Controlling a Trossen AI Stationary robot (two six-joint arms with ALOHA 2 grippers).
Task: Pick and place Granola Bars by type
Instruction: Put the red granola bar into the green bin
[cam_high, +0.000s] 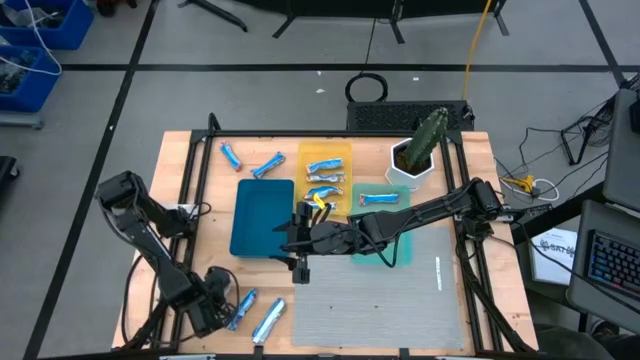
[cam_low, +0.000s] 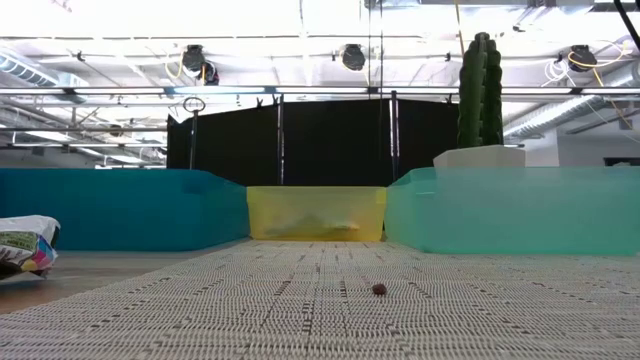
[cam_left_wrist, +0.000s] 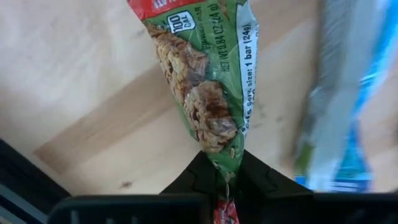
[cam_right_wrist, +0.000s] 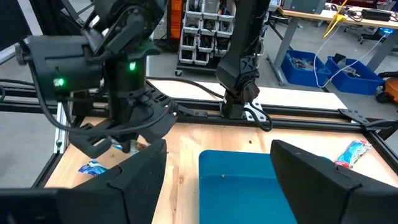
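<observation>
Left gripper (cam_left_wrist: 225, 180) clamped on green-wrapped granola bar (cam_left_wrist: 205, 81) – near table's front-left corner, right gripper (cam_right_wrist: 217, 171) spread wide over blue tray (cam_right_wrist: 242, 190).

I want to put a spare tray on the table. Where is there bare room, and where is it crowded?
Free: the grey mat toward the table's front right, below the right gripper, and most of the blue tray. Crowded: the yellow tray with bars, the cactus pot, and the front left corner, where the left gripper pinches a granola bar beside two blue-wrapped ones.

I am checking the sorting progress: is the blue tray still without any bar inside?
Yes, in the high view the blue tray shows only its bare blue floor, with no bar in it.
</observation>
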